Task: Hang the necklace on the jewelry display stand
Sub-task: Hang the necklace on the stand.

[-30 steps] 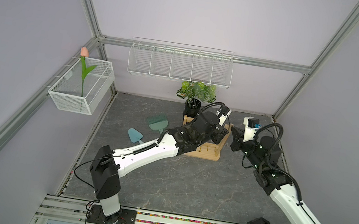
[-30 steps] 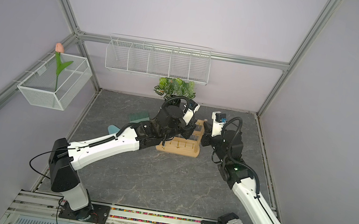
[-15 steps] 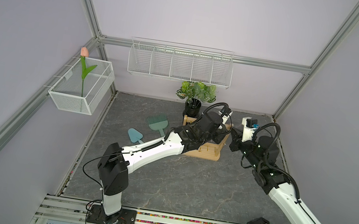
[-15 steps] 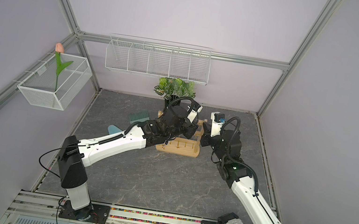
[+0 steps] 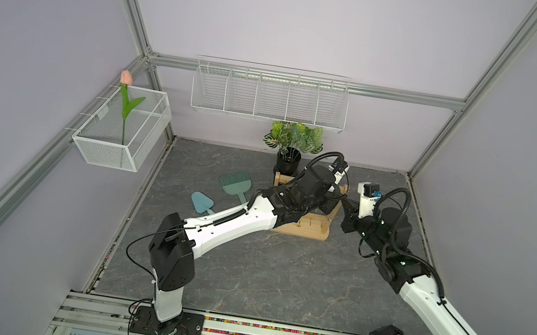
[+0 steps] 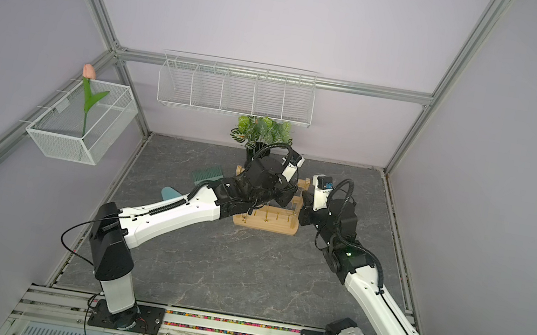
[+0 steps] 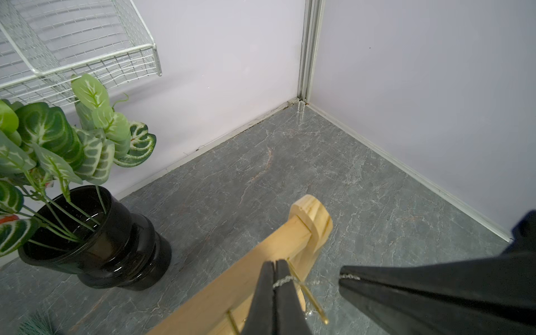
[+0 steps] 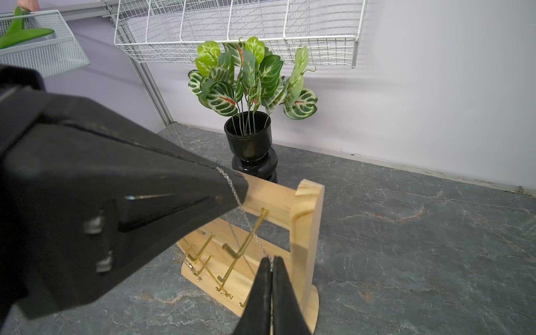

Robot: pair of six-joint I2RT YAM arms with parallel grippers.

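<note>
Since the frame one second earlier, the left arm has reached farther forward across the jewelry display stand [image 5: 311,234], and the right arm has lowered slightly beside the stand's end on its own side. The stand sits upright on the grey marbled tabletop [image 5: 241,274], toward the rear, just in front of the black pot of the artificial plant [image 5: 288,162]. In the left wrist view, the left gripper [image 7: 274,263] is fully closed, with its two fingers pressed together on the necklace [image 7: 284,280], a fine silver chain. The gripper sits directly at the top crossbar [image 7: 261,252], near the outer upright. The right gripper [image 8: 272,258] is likewise fully closed and pinches the same chain at another point, just beside that upright [image 8: 306,232]. The chain spans the short gap between the two grippers and crosses the shank of the end gold hook [image 7: 309,294] on the top crossbar. Whether the chain rests on that hook cannot be determined. Loose lengths of the chain hang down between the hooks. Gold chains [image 8: 203,269] hang from hooks on the lower crossbars. Both gripper tips are close together but do not touch.
</note>
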